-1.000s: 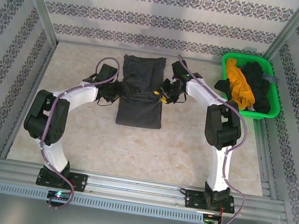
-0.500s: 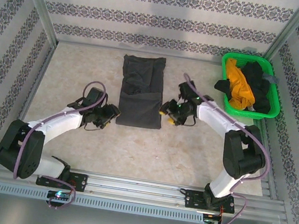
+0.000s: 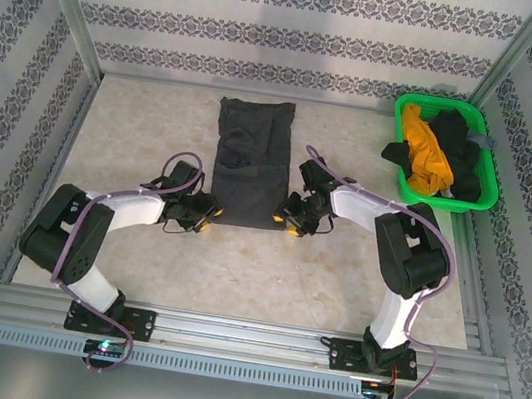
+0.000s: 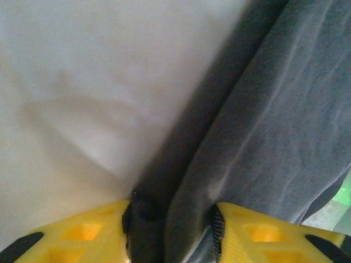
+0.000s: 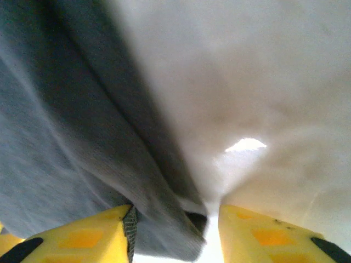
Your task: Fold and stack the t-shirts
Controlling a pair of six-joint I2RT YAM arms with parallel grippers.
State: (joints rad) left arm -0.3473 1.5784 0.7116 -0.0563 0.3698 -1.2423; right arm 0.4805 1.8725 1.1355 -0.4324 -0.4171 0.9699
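Observation:
A dark charcoal-grey t-shirt [image 3: 251, 157] lies flat as a long narrow strip in the middle of the table. My left gripper [image 3: 206, 212] is low at its near left corner. In the left wrist view the gripper [image 4: 171, 211] stands open with the grey cloth edge [image 4: 258, 137] between the yellow fingers [image 4: 88, 233]. My right gripper [image 3: 292, 218] is at the near right corner. It [image 5: 175, 211] is open too, the hem [image 5: 164, 230] lying against one finger and bare table beside the other. A mustard-yellow t-shirt [image 3: 423, 152] and a black one [image 3: 459, 149] sit heaped in the basket.
The bright green mesh basket [image 3: 486, 190] stands at the far right against the wall frame. Patterned walls close the table at the back and both sides. Bare pale table [image 3: 235, 266] stretches between the shirt and the arm bases.
Both grippers left the shirt's middle, drew back toward me, then came in to its near corners. Their jaws are just starting to close around the cloth edge. The shirt now lies flat.

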